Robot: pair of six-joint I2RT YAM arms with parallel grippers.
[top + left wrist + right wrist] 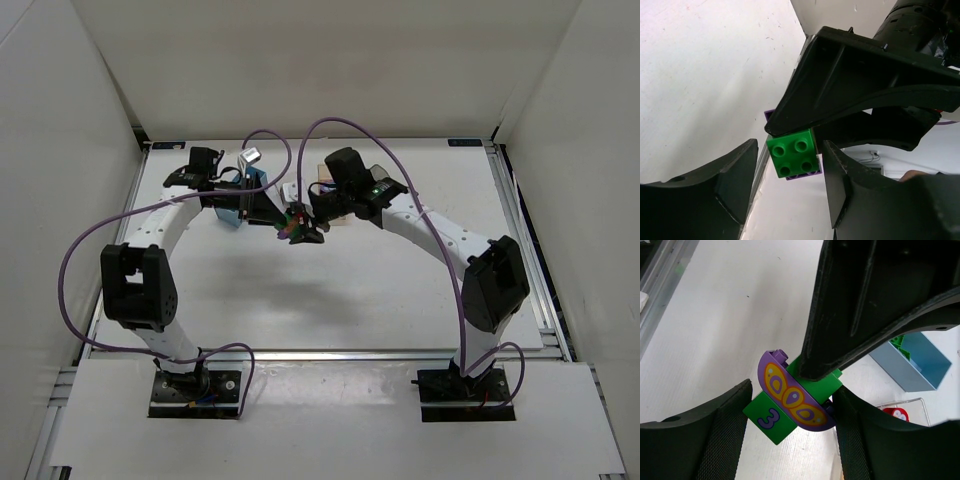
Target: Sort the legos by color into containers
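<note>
Both grippers meet above the table's middle around a stuck cluster of legos (295, 222): a green brick (792, 155) on a purple piece (807, 175). In the right wrist view it is a green brick marked "3" (767, 420) and a purple half-round with yellow ovals (792, 400). My right gripper (792, 410) is shut on the cluster, both pads touching it. My left gripper (790, 165) straddles the green brick with its jaws open, a clear gap on the left side. The light blue bin (920, 362) holds a green brick (900, 342).
A clear bin (905, 407) with a red piece (896, 413) stands beside the blue bin. In the top view the bins sit behind the grippers, the blue one (247, 200) at left and a peach one (338, 222) partly hidden under the right arm. White walls enclose the table.
</note>
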